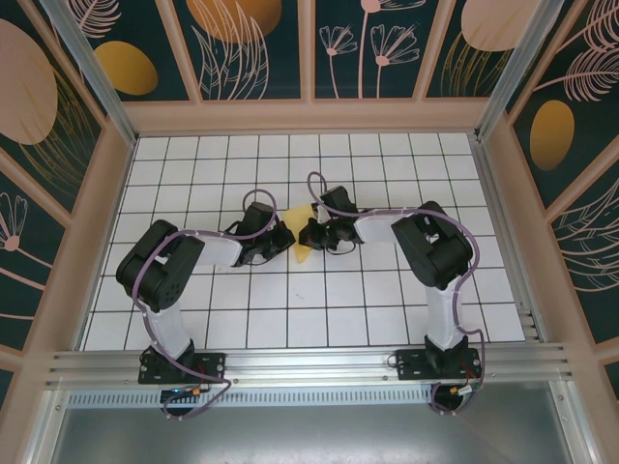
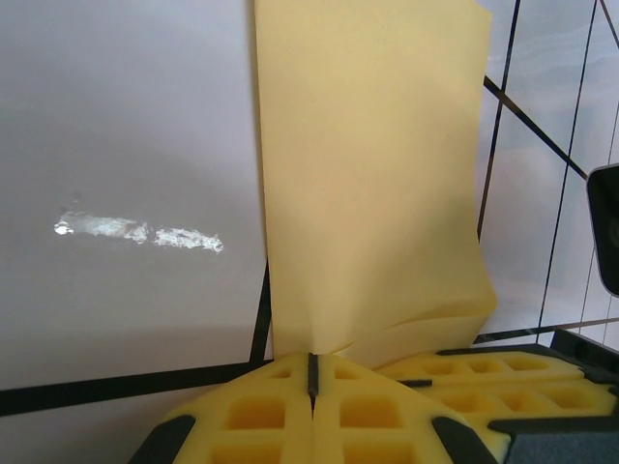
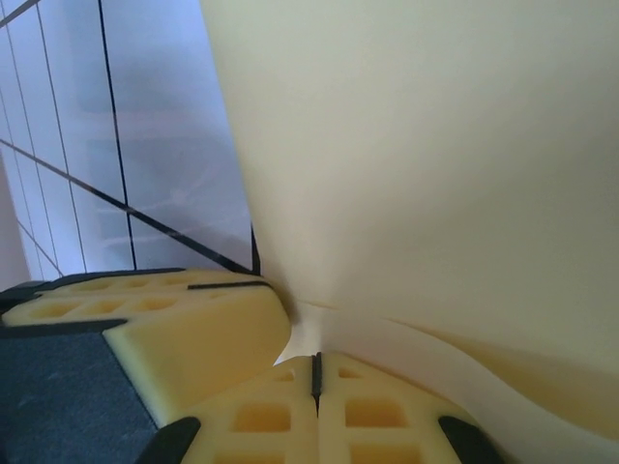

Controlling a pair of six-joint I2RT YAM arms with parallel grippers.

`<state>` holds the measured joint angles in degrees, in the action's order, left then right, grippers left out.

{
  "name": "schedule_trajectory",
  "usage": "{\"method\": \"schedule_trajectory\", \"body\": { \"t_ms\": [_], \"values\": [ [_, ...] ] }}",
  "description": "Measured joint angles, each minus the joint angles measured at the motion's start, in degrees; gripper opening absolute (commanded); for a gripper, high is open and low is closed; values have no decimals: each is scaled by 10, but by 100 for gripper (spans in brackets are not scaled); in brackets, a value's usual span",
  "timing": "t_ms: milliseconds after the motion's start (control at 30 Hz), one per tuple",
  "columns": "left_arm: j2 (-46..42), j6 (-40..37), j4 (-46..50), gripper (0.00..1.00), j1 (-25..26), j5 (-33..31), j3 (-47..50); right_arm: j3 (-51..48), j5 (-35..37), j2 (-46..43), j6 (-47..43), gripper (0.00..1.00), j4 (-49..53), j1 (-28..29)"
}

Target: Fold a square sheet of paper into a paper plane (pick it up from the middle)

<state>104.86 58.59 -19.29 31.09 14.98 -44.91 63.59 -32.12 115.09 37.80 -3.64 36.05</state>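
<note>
The yellow square sheet of paper point(image 1: 303, 224) stands folded into a narrow wedge at mid-table, between the two grippers. My left gripper point(image 1: 288, 242) meets it from the left and my right gripper point(image 1: 309, 235) from the right, tips nearly touching. In the left wrist view the paper point(image 2: 372, 174) rises from the shut left gripper point(image 2: 312, 365), with the right fingers point(image 2: 484, 372) just beside it. Seen from the right wrist, the paper point(image 3: 435, 164) curves up out of the shut right gripper point(image 3: 315, 372), and the left fingers point(image 3: 184, 324) press close on the left.
A white gridded tabletop point(image 1: 319, 309) spreads around both arms. Wooden walls point(image 1: 92, 222) box it in on the left, right and back. A metal rail point(image 1: 309, 362) runs along the near edge, where the arm bases are bolted.
</note>
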Motion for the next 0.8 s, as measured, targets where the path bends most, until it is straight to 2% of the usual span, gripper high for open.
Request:
{"method": "schedule_trajectory", "body": {
  "t_ms": [367, 800],
  "values": [
    [0, 0, 0, 1, 0, 0, 0, -54, -40, -71, -24, 4, -1, 1],
    [1, 0, -2, 1, 0, 0, 0, -62, -68, -68, -30, 4, 0, 16]
  ]
}}
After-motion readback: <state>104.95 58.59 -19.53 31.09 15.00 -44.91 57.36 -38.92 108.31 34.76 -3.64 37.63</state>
